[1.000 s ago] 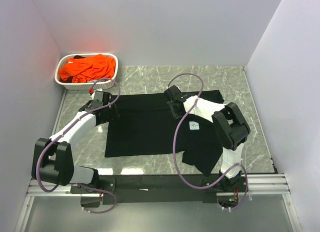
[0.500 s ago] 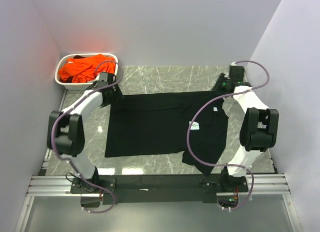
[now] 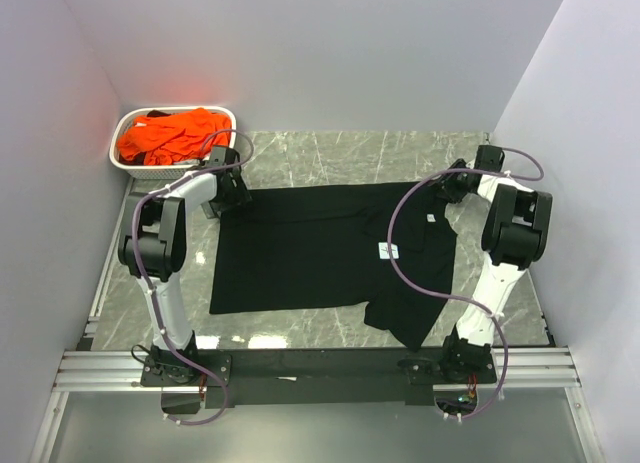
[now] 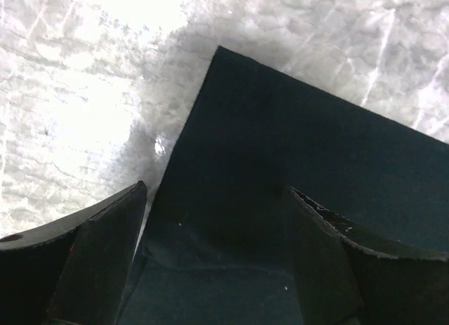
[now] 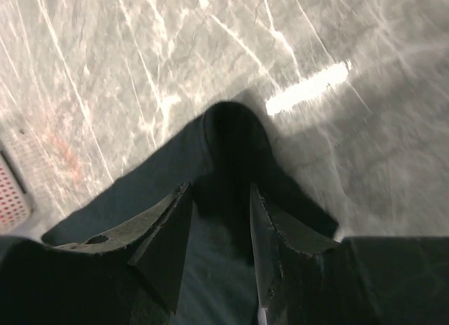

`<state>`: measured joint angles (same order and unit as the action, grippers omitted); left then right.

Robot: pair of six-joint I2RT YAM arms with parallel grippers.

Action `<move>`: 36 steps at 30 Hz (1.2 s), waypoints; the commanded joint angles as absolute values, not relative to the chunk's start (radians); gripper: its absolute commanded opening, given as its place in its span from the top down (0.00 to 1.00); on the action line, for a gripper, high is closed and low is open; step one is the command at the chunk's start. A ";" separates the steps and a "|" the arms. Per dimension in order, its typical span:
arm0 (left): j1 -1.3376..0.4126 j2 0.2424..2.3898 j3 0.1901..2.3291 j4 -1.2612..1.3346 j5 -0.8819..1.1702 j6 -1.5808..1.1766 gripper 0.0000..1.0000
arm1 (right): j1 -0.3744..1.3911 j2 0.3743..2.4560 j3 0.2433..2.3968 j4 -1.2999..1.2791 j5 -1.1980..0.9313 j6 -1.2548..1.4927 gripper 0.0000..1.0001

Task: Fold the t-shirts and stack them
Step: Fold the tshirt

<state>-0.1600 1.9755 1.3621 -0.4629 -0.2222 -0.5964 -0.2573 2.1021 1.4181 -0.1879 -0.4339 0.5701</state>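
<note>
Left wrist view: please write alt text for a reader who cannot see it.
A corner of the black t-shirt lies flat on the grey marble table. The left claw stands open above it, its two dark fingers at the bottom of the picture.

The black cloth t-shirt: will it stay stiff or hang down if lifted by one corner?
Probably limp: the black cloth t-shirt lies flat, one side folded over. Pushed, it likely bunches: it humps up at the right gripper.

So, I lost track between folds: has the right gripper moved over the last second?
Yes. The right gripper moved rightward, away from the white basket, from over the middle of the black t-shirt to its far right corner.
</note>
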 commanded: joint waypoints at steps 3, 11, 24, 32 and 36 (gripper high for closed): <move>-0.152 1.999 1.402 -0.466 -0.213 -0.604 0.17 | -0.270 2.147 1.486 -0.106 -0.506 0.638 0.55; -0.144 2.042 1.425 -0.492 -0.201 -0.604 0.18 | -0.287 2.212 1.552 -0.130 -0.508 0.650 0.72; -0.138 2.129 1.525 -0.541 -0.166 -0.626 0.20 | -0.350 2.241 1.606 -0.167 -0.489 0.635 0.95; -0.138 2.103 1.522 -0.535 -0.143 -0.641 0.20 | -0.359 2.188 1.602 -0.221 -0.453 0.583 0.68; -0.143 2.042 1.513 -0.532 -0.140 -0.644 0.20 | -0.359 2.056 1.525 -0.171 -0.411 0.600 0.62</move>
<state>-0.1360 2.0884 1.5314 -0.5205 -0.2008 -0.6144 -0.3538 2.1986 1.5547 -0.2085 -0.4522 0.6071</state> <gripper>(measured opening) 0.800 0.371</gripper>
